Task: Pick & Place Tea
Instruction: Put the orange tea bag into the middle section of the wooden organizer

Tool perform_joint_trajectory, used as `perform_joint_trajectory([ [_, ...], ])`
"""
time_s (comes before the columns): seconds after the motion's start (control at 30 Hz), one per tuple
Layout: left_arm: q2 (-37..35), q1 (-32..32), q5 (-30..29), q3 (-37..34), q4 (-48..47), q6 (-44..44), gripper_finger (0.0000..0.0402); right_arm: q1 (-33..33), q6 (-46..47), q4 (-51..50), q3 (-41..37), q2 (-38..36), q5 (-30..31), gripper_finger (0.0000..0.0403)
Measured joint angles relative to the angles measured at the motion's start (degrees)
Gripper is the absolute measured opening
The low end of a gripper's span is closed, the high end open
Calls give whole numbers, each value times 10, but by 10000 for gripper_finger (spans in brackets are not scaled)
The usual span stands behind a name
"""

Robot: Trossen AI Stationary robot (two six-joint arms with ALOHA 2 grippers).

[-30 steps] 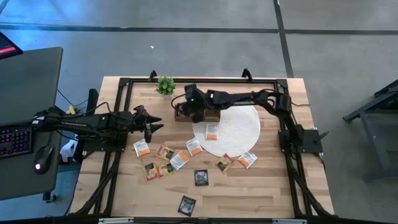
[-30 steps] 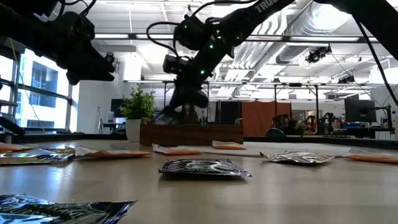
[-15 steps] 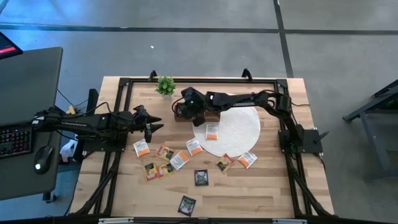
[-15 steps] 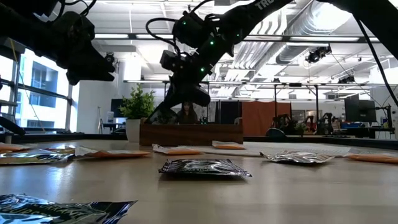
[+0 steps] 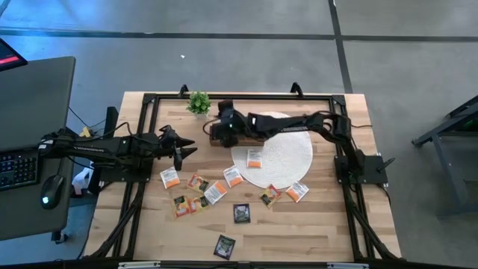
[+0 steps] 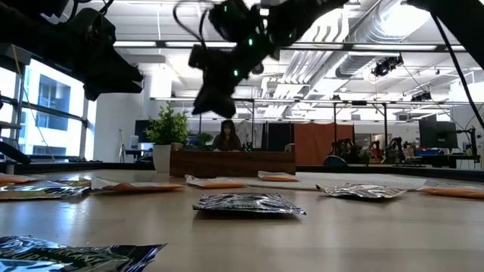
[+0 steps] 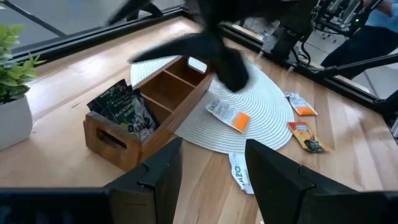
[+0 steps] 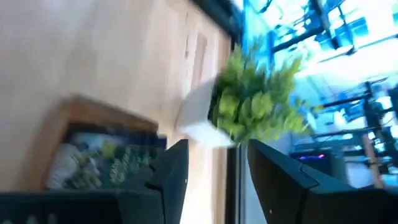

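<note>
Because the black tea packets (image 7: 121, 112) already fill the tray's (image 7: 149, 109) end slot, your right tool (image 5: 222, 123) hangs above it, spread and empty; the left tool (image 5: 187, 152) waits spread, far left.

Right wrist view: the small green potted plant (image 8: 258, 93) and the brown wooden compartment tray (image 8: 74, 124) are smeared by blur; the tray is cut by the picture's edge, and the print on the black-and-green sachet (image 8: 106, 165) inside it is unreadable.

Left wrist view: the right arm's dark gripper (image 7: 217, 53) is a blurred shape that hides part of the round white woven mat (image 7: 267, 112).

Low view: a crumpled black foil sachet (image 6: 76, 255) is cut by the lower edge, and the right gripper (image 6: 215, 83) is blurred.

High view: the scattered sachets, such as the white-and-orange one (image 5: 255, 158), are too small for their print to be read.
</note>
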Motion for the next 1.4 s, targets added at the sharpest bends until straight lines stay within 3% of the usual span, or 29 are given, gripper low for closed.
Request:
perform_joint_trajectory([
  [0.13,0,0,6,0,-3,-20,172,51,88,-100,0,-54,-17,153],
  [0.3,22,0,126,0,8,-10,172,121,287,-222,-6,-105,-213,139],
  [0.37,49,-5,162,0,30,-11,172,152,331,-217,-30,-108,-239,139],
  [0.6,178,-85,164,0,157,-12,172,245,403,-109,-177,-105,-166,157],
  [0.7,237,-123,161,0,228,-13,172,266,421,-30,-227,-107,-174,160],
  [0.83,284,-154,110,0,285,-27,172,280,414,69,-291,-105,-189,160],
  [0.93,297,-154,78,0,255,-32,172,278,437,119,-319,-105,-179,158],
  [1.07,300,-154,35,0,173,-118,172,269,447,144,-337,-105,-165,157],
  [1.27,300,-154,29,0,73,-162,172,240,357,187,-331,-105,-136,157],
  [1.4,300,-154,15,0,19,-162,172,205,350,237,-331,-105,-154,157],
])
